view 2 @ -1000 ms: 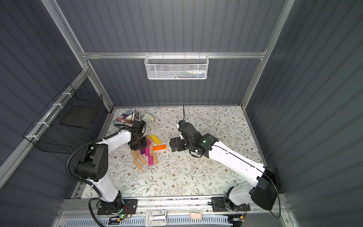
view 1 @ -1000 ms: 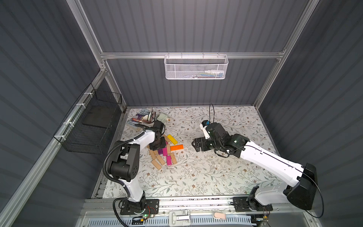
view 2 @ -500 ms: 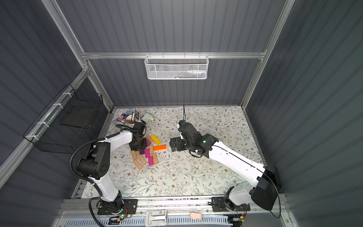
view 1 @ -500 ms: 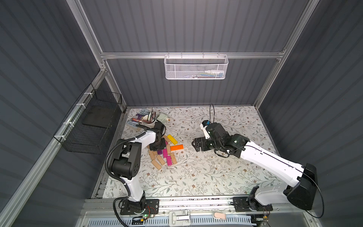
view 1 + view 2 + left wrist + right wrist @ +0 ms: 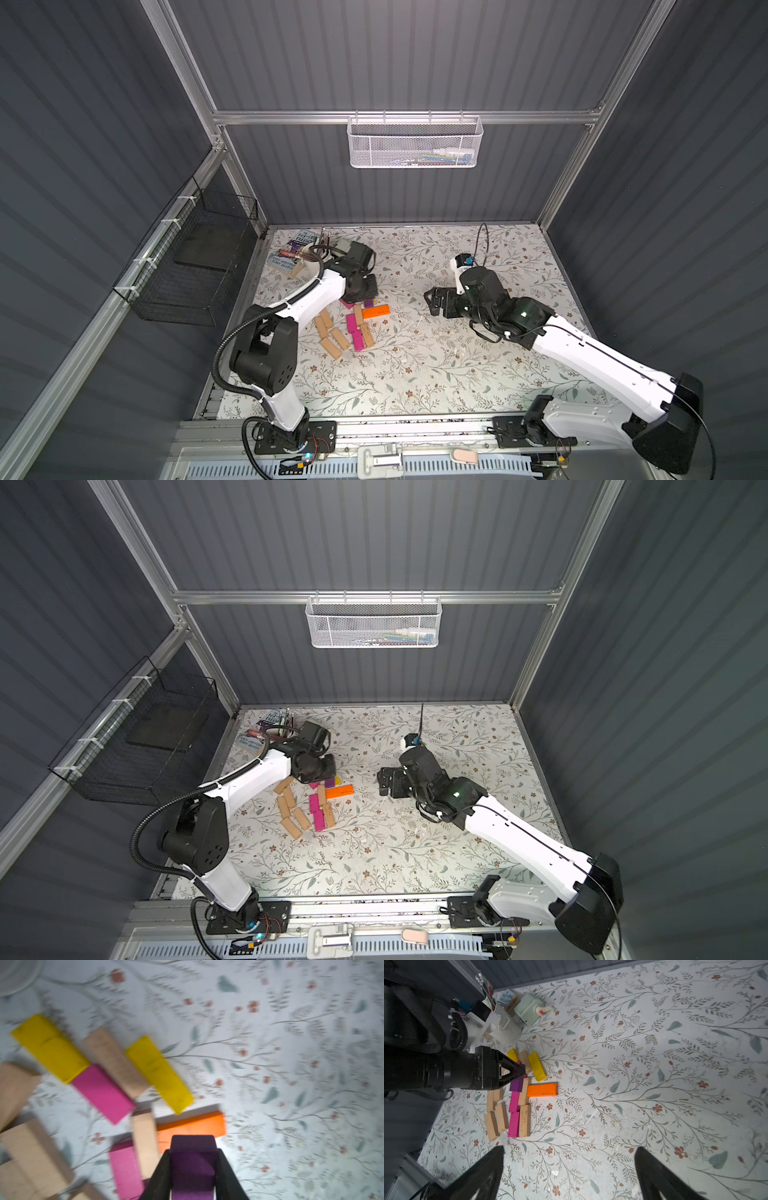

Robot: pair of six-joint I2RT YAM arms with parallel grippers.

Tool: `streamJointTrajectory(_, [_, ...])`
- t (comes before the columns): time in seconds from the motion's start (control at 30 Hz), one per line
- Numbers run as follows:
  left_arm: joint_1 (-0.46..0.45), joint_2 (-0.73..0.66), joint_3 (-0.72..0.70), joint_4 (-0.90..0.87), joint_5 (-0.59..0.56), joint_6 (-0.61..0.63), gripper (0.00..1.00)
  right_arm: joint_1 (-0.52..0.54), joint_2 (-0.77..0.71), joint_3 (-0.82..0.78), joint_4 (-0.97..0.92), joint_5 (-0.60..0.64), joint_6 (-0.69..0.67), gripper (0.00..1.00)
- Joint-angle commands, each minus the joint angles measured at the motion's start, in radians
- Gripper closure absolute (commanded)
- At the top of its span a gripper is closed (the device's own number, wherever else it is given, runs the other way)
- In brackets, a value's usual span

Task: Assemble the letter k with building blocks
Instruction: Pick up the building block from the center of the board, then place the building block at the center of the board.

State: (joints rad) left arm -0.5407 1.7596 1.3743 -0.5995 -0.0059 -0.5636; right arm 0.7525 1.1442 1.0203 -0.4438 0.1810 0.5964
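Held: the left gripper (image 5: pixel 518 1071) is clamped on one end of the purple block (image 5: pixel 193 1165). The block hangs low over the building blocks (image 5: pixel 514 1103), which are heaped at 9 o'clock on the worktop (image 5: pixel 654 1084), taking the back wall as 12.

Idle: the right gripper (image 5: pixel 569 1159) is empty with its jaws wide apart, at 3 o'clock of the heap and well apart from it.

Hazards:
- The purple block is gripped by one end only, so it may pivot or slip when it is moved.
- Its free end is above the orange block (image 5: pixel 542 1090) and a tan plank (image 5: pixel 523 1093). A sideways move would likely clear both.
- The white cup (image 5: pixel 506 1030), at 11 o'clock of the heap, stands near the left wrist, so a swing that way could tip it.
- No K can be made out yet, and the heap is too crowded to build in.

Room: the side wall is close at 9 o'clock. From 2 to 5 o'clock of the heap the worktop is bare as far as the right gripper.
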Motion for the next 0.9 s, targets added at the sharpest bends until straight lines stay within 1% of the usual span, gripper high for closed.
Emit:
streamJointTrajectory(0.0, [-0.102, 0.142, 0.164, 0.02, -0.006, -0.077, 0.83, -0.056, -0.078, -0.05, -0.013, 0.066, 0.049, 0.01])
streamJointTrajectory(0.1, [-0.167, 0.283, 0.316, 0.022, -0.034, -0.101, 0.83, -0.109, -0.134, -0.099, -0.045, 0.087, 0.073, 0.01])
streamJointTrajectory(0.2, [-0.212, 0.418, 0.471, 0.012, -0.072, -0.127, 0.83, -0.154, -0.174, -0.136, -0.095, 0.089, 0.091, 0.01])
streamJointTrajectory(0.37, [-0.245, 0.621, 0.695, -0.04, -0.13, -0.147, 0.84, -0.188, -0.201, -0.165, -0.16, 0.094, 0.097, 0.01])
streamJointTrajectory(0.43, [-0.25, 0.68, 0.751, -0.05, -0.137, -0.156, 0.84, -0.192, -0.209, -0.176, -0.169, 0.092, 0.101, 0.01])
streamJointTrajectory(0.53, [-0.252, 0.739, 0.798, -0.063, -0.142, -0.164, 0.84, -0.193, -0.22, -0.187, -0.175, 0.089, 0.104, 0.01])
streamJointTrajectory(0.63, [-0.252, 0.76, 0.806, -0.062, -0.151, -0.166, 0.81, -0.196, -0.217, -0.189, -0.18, 0.093, 0.102, 0.01])
streamJointTrajectory(0.8, [-0.252, 0.774, 0.804, -0.059, -0.146, -0.162, 0.67, -0.202, -0.187, -0.192, -0.169, 0.087, 0.104, 0.01])
streamJointTrajectory(0.87, [-0.252, 0.77, 0.802, -0.054, -0.142, -0.161, 0.65, -0.202, -0.171, -0.19, -0.165, 0.076, 0.105, 0.01])
